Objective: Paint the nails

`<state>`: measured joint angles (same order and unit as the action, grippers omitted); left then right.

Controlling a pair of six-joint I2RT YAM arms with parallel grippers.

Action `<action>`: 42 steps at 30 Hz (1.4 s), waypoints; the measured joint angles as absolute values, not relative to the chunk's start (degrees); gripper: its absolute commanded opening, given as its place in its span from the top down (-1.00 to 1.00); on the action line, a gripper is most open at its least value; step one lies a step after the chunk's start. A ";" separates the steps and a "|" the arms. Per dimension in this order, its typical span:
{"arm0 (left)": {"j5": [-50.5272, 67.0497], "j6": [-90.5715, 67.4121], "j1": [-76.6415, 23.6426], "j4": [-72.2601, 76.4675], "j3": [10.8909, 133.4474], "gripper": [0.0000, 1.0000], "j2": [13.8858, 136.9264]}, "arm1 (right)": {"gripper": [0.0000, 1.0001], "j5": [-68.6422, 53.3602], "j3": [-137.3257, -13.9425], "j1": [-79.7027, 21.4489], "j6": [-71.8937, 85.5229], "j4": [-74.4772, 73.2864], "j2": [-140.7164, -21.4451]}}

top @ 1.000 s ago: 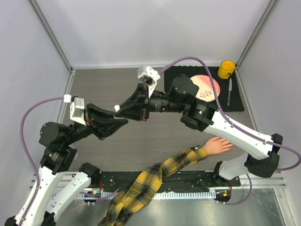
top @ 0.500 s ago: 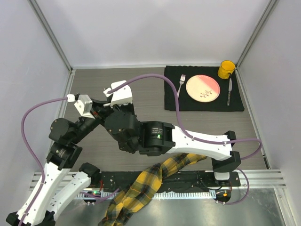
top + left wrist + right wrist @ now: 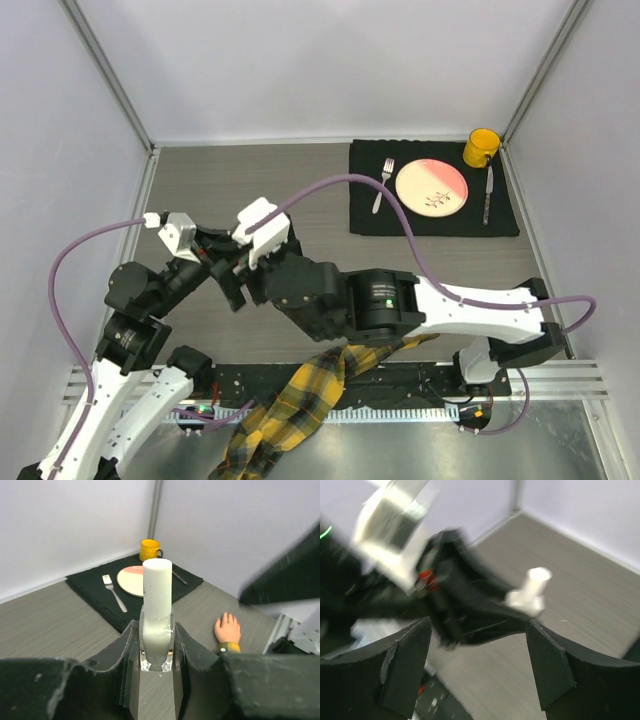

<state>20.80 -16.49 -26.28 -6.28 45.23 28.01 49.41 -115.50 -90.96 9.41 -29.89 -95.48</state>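
Note:
My left gripper [image 3: 156,636] is shut on a small clear bottle [image 3: 157,642] with a tall white cap [image 3: 157,587], held upright above the table. The peach mannequin hand [image 3: 227,630] lies flat to the right beyond it. Its nails [image 3: 226,617] at the fingertips are too small to make out. The plaid sleeve [image 3: 300,395] trails to the near edge, and my right arm [image 3: 400,300] covers the hand from above. My right gripper [image 3: 479,652] stands open and empty, blurred, facing the left gripper's fingers [image 3: 485,615] and the bottle [image 3: 530,592].
A black mat [image 3: 365,215] at the back right carries a fork [image 3: 383,182], a pink-and-cream plate [image 3: 431,187], a knife [image 3: 488,195] and a yellow mug [image 3: 481,147]. Walls close the table on three sides. The right arm stretches across the near half.
The right arm still sits close by the left gripper, now with its jaws opened wide. The left gripper has drawn back a little, still holding the bottle.

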 measured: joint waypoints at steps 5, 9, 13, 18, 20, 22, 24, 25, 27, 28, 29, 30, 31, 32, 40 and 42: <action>29.74 -18.28 -26.39 -6.52 46.44 1.00 28.40 | -0.59 28.01 -103.15 -90.02 8.62 -30.35 -86.11; 41.34 -24.49 -26.09 -0.56 46.52 1.00 30.17 | -0.56 5.61 -92.77 -79.48 8.38 -30.00 -75.83; 51.35 -32.77 -26.57 7.62 46.11 1.00 31.64 | -0.52 -8.99 -88.14 -70.78 6.94 -28.29 -66.92; 58.87 -41.76 -26.63 19.77 46.13 1.00 32.34 | -0.45 -21.08 -88.47 -66.63 5.85 -24.60 -63.40; 60.49 -44.51 -26.63 23.27 46.13 1.00 32.82 | -0.40 -24.49 -88.99 -65.58 5.85 -23.46 -63.94; 61.65 -46.57 -26.65 25.71 46.13 1.00 33.28 | -0.30 -27.46 -89.58 -64.62 5.96 -22.00 -65.28; 62.39 -48.18 -26.70 27.64 46.13 1.00 33.63 | -0.14 -30.44 -90.02 -63.94 6.26 -20.03 -67.59; 62.72 -49.04 -26.79 28.40 46.11 1.00 33.71 | -0.10 -31.77 -90.06 -63.68 6.48 -19.18 -68.88; 63.07 -50.24 -27.14 29.93 46.11 1.00 33.78 | -0.05 -34.02 -90.26 -63.22 7.27 -17.74 -71.48; 63.13 -50.76 -27.35 30.65 46.11 1.00 33.78 | -0.03 -34.98 -90.52 -63.05 7.70 -17.28 -72.79; 63.72 -51.11 -27.51 31.24 46.09 1.00 33.76 | -0.02 -36.67 -90.80 -62.83 8.32 -16.75 -73.93; 64.07 -51.51 -27.55 31.68 45.93 1.00 33.58 | -0.03 -38.15 -90.91 -62.74 8.91 -16.01 -74.54; 64.03 -51.88 -27.49 32.23 45.89 1.00 33.54 | -0.02 -39.38 -90.94 -62.43 9.45 -15.20 -74.81; 64.01 -52.12 -27.55 32.77 45.89 1.00 33.54 | -0.03 -40.66 -90.94 -62.26 10.00 -14.37 -74.89; 64.14 -52.60 -28.25 34.11 45.60 1.00 33.67 | -0.16 -43.40 -90.91 -61.08 12.93 -6.70 -75.00; 64.14 -52.62 -28.40 34.11 45.52 1.00 33.78 | -0.14 -43.97 -90.85 -60.55 13.93 -5.39 -75.00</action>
